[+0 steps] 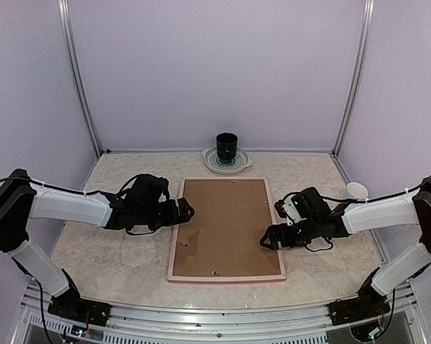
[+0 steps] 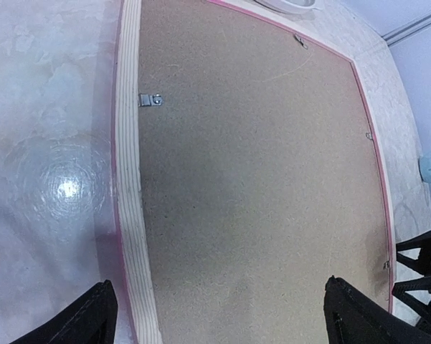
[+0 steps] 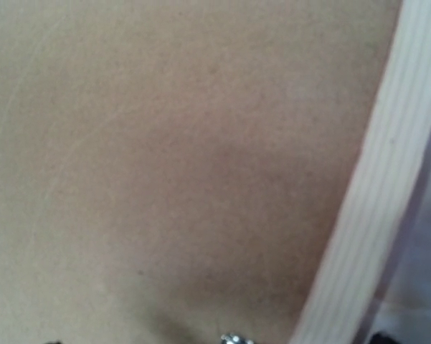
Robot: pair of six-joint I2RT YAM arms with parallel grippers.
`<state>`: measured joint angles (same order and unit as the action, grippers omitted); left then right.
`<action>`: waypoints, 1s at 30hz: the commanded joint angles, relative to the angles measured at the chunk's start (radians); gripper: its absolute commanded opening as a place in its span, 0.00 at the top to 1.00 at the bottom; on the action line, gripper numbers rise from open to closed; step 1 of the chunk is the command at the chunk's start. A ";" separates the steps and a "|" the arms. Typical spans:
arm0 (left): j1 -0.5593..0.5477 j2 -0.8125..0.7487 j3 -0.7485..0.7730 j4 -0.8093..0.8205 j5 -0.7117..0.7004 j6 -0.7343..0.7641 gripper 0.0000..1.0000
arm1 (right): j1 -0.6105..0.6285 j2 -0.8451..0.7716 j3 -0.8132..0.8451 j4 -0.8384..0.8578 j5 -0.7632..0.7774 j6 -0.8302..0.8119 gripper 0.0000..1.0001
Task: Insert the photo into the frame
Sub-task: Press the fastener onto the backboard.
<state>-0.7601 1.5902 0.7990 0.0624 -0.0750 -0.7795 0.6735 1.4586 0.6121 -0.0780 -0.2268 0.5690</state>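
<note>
Both the left fingers and right fingers are spread wide, gripping nothing, at the frame's left and right rims. It lies back-up on the table, with room beside both long edges. Its backing board covers the inside, so we can't make out the photo.

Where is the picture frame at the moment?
In the top view the frame lies back-up in the middle of the table, between the left tool and the right tool, with a dark cup on a plate just beyond it.

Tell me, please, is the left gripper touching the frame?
No: in the left wrist view, the left gripper straddles the frame edge, held above it.
</note>
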 commanded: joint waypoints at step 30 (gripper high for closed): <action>-0.131 0.064 -0.002 -0.304 -0.180 0.008 0.08 | 0.008 -0.012 0.035 -0.040 0.053 -0.029 0.08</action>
<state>-0.8745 1.6367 0.7853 -0.1772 -0.2340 -0.7723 0.6731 1.4586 0.6312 -0.1059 -0.1967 0.5507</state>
